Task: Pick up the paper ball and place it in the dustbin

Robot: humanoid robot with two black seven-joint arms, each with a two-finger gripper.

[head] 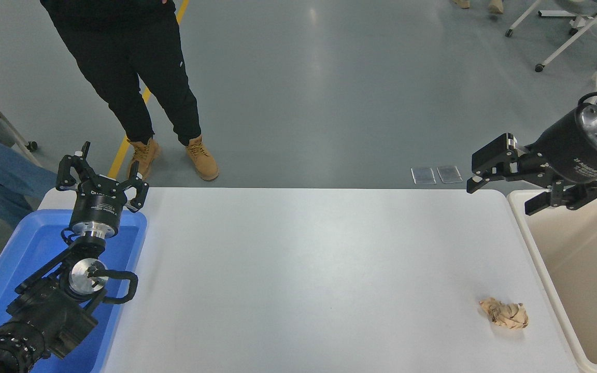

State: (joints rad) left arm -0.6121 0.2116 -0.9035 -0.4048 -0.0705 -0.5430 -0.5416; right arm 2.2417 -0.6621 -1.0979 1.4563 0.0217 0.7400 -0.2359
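The approach step seems barely begun: the right gripper [503, 189] hangs near the table's [298, 269] far right corner, fingers spread wide and empty (left gripper [102, 176] likewise, parked), and must descend to the paper ball [505, 313] lying beside the dustbin [542, 280].

The paper ball [504, 313] lies on the table's [298, 269] near right, just left of the dustbin [541, 259]; a tray [3, 269] sits far left.
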